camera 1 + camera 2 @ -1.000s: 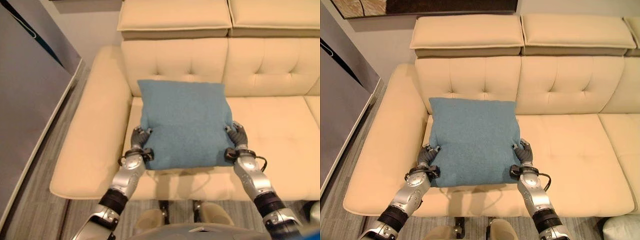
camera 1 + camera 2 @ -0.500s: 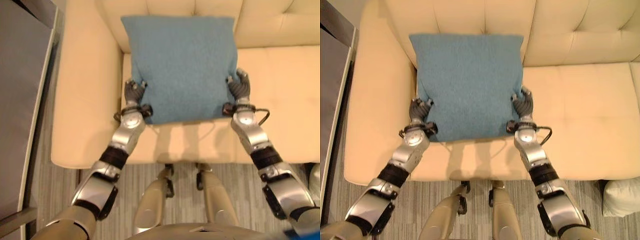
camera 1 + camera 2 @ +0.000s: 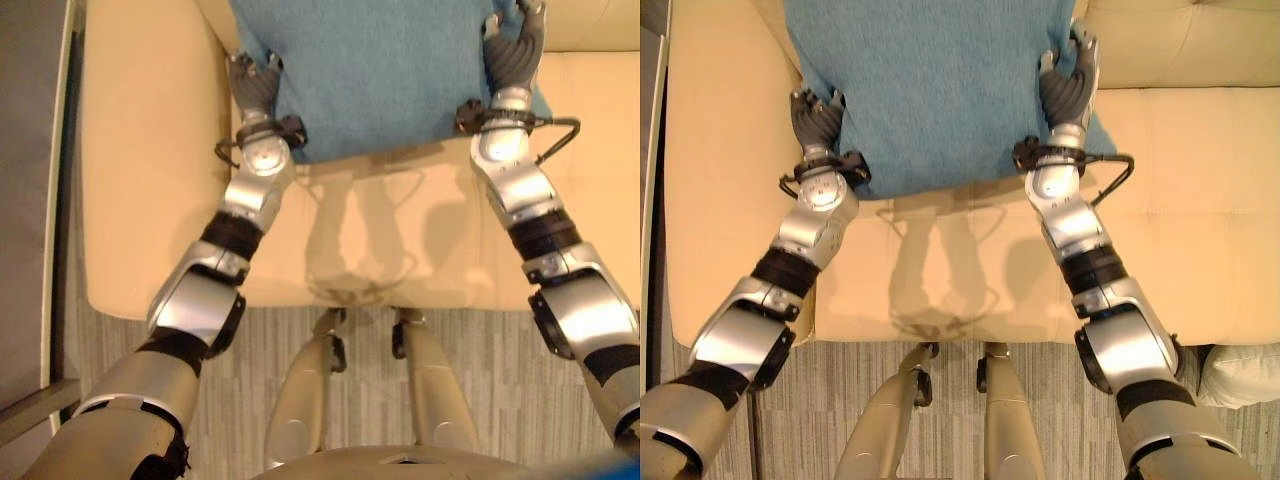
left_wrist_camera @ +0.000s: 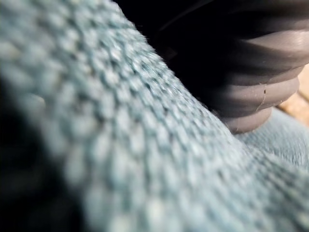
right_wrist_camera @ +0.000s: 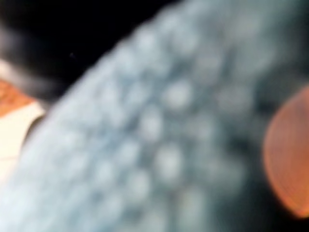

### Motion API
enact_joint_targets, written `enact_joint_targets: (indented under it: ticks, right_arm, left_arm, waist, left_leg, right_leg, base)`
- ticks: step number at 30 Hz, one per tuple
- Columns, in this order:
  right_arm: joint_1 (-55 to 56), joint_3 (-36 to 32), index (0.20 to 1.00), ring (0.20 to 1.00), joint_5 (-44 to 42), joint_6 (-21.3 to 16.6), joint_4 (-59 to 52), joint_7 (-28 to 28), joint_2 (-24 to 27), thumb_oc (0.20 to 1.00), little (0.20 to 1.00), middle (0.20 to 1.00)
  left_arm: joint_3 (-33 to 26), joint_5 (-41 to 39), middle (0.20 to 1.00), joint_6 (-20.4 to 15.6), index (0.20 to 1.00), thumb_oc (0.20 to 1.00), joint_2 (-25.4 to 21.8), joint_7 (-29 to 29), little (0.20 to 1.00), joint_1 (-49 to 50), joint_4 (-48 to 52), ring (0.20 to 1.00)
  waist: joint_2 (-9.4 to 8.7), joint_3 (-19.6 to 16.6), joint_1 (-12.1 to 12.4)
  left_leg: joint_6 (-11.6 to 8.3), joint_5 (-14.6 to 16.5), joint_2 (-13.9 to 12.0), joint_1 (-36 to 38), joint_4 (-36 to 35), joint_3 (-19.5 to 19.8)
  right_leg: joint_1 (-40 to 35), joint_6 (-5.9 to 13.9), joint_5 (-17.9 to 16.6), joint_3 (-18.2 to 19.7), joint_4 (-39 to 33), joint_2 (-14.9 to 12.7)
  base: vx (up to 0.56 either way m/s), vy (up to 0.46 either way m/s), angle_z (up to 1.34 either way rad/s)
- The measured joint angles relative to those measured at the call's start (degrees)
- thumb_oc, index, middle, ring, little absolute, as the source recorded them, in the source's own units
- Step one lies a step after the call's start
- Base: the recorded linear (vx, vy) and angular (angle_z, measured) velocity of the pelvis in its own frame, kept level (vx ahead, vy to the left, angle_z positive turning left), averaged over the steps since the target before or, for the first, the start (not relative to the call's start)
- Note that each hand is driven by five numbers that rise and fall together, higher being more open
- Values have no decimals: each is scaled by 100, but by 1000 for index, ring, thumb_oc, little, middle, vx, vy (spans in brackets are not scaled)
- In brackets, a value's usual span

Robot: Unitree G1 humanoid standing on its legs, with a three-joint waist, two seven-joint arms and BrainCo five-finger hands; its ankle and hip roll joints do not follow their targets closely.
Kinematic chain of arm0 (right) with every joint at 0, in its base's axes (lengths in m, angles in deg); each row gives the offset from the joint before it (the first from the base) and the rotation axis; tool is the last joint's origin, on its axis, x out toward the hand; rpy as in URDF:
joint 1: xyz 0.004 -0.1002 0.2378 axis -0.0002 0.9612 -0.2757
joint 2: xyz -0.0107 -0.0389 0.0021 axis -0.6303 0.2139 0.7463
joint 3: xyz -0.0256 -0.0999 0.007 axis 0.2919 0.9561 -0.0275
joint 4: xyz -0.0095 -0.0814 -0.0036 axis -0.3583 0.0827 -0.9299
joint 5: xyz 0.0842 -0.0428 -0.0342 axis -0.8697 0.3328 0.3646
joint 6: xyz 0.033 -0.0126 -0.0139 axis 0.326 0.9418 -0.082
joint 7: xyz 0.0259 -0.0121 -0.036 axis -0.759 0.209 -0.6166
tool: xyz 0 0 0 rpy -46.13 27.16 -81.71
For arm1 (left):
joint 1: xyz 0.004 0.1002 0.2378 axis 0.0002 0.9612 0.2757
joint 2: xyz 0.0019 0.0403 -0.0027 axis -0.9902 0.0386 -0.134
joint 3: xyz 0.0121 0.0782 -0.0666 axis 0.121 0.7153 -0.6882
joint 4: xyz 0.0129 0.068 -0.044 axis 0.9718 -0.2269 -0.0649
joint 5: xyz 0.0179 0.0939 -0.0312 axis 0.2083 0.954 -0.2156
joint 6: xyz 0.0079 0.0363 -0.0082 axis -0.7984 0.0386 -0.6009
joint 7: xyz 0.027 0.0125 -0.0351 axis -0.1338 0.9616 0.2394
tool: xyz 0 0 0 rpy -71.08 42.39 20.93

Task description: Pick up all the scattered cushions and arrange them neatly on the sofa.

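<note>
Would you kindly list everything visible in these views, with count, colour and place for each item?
Square blue fabric cushion: one, blue, on the sofa seat toward the backrest, held between both hands.
Cream leather sofa: one, cream, filling most of both eye views.
Grey striped floor: grey, in front of the sofa.
Pale cushion-like thing: one, whitish, on the floor at the sofa's right front corner; too cropped to identify.
Grey panel: one, left of the sofa.
Left hand: one, against the cushion's left edge.
Right hand: one, against the cushion's right edge.
</note>
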State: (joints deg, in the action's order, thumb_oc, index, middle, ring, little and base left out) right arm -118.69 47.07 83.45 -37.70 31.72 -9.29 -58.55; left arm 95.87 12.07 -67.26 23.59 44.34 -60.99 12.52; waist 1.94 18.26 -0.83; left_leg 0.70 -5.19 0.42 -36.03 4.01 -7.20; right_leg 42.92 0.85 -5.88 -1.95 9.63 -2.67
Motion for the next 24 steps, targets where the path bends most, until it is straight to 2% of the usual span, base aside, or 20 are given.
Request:
enact_joint_targets:
  ticks: [3,5,9,15,16,17,22,23,24]
  right_arm:
    - [-284,226,200,200,5,9,192,73,-15,200,200,200]
    - [-676,487,200,200,11,26,753,139,-69,200,200,200]
    - [-968,721,200,200,17,25,1029,142,-91,200,200,200]
    - [-1143,927,200,200,-78,316,1694,-79,-214,200,200,200]
    - [-1144,932,200,200,-90,338,1694,-94,-206,200,200,200]
    - [-1141,895,200,200,-93,359,1694,-105,-193,200,200,200]
    - [-1188,882,219,219,-90,445,1661,-161,-35,219,219,219]
    - [-1189,819,410,410,-91,455,1661,-167,-4,410,410,410]
    - [-1200,798,944,944,-91,458,1661,-204,3,944,944,944]
  left_arm:
    - [197,-10,200,103,200,200,-233,-57,200,-384,-270,200]
    - [494,-8,200,182,200,200,-364,-246,200,-1022,-968,200]
    - [552,-14,200,246,200,200,-554,-344,200,-1627,-1411,200]
    - [662,-44,200,339,200,200,-536,-499,200,-1972,-1721,200]
    - [664,-54,322,339,322,322,-534,-501,322,-1972,-1720,322]
    - [616,-78,1000,343,1000,1000,-495,-509,1000,-1964,-1720,1000]
    - [409,-233,1000,351,1000,1000,-262,-501,1000,-1927,-1690,1000]
    - [415,-236,1000,351,1000,1000,-266,-501,1000,-1926,-1690,1000]
    - [408,-252,1000,352,1000,1000,-275,-500,1000,-1894,-1606,1000]
  waist:
    - [1,1,15]
    - [2,-2,11]
    - [2,-2,27]
    - [4,0,73]
    - [4,0,79]
    - [6,1,97]
    - [6,1,142]
    - [7,1,157]
    - [7,1,148]
  left_leg:
    - [-33,-46,-6,-242,3,53]
    - [-46,-109,7,-462,-15,144]
    - [-45,-191,37,-853,-4,162]
    - [-48,-239,66,-1179,-10,182]
    - [-48,-242,69,-1202,-10,181]
    - [-49,-245,72,-1270,-11,178]
    - [-122,-319,104,-1339,-49,236]
    - [-115,-339,115,-1324,-93,260]
    - [-111,-398,144,-1306,-173,308]
  right_leg:
    - [223,-42,-30,-37,0,2]
    - [439,-73,-55,-56,3,4]
    - [861,-81,-83,-44,79,-29]
    - [1226,-79,-109,-35,121,-58]
    - [1255,-79,-109,-32,129,-61]
    - [1328,-79,-113,-23,133,-63]
    - [1452,-64,-98,-32,238,-101]
    - [1459,-64,-98,-31,244,-105]
    - [1473,-63,-97,-31,245,-126]
  base:
    - [31,10,7]
    - [9,18,9]
    - [4,0,2]
    - [14,20,0]
    - [48,10,-1]
    - [-30,6,-1]
    - [-5,9,2]
    - [26,1,5]
    - [29,-2,4]
